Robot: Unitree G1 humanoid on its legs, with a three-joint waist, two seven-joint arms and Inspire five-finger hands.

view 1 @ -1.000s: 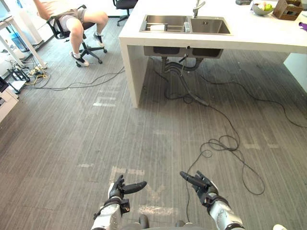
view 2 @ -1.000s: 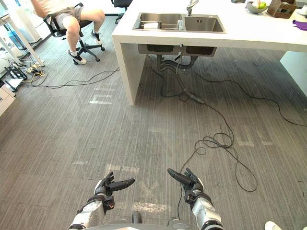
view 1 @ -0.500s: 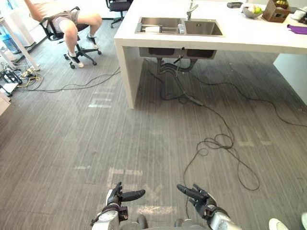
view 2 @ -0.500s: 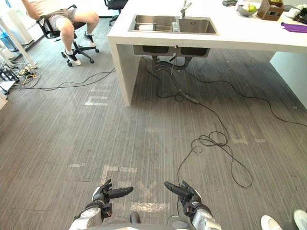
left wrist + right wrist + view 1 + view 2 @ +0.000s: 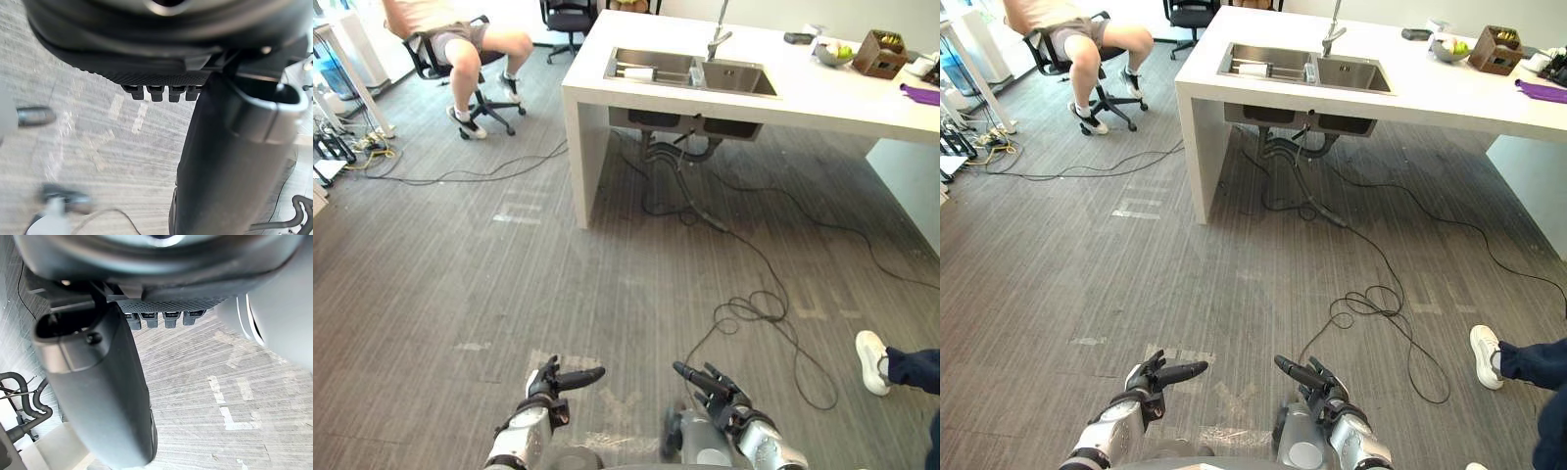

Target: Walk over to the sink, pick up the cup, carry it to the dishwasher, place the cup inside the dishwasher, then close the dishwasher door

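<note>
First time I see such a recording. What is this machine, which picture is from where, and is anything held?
This is a two-legged humanoid robot seen through its own cameras. The two wide pictures come from its head, looking down: its left hand and right hand hang over the floor, fingers straight, holding nothing. The two close pictures come from its wrists, showing each hand's dark bulk. Ahead stands a white counter with a sink, a bowl and a box. One person sits at far left; another's shoe shows at right.
</note>
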